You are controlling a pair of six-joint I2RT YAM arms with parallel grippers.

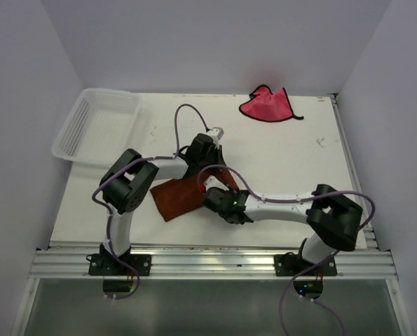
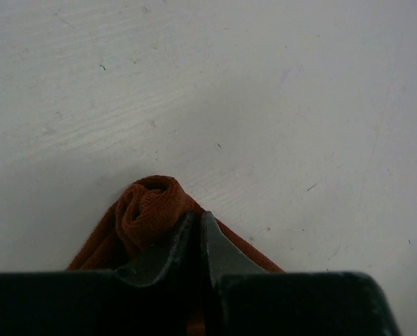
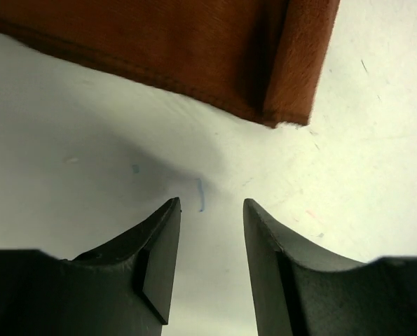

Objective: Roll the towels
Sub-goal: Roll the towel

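Two claws mid-frame: left gripper, clamped on a curled corner of the rust-orange towel, should roll tightly; right gripper, jaws apart and empty, should pin its edge.

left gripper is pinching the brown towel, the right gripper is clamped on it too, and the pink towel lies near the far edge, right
Not quite. The right gripper is not clamped on the brown towel: the right wrist view shows its jaws open over the table, with the towel's edge beyond them. The left gripper does pinch it, and the pink towel lies near the far edge.
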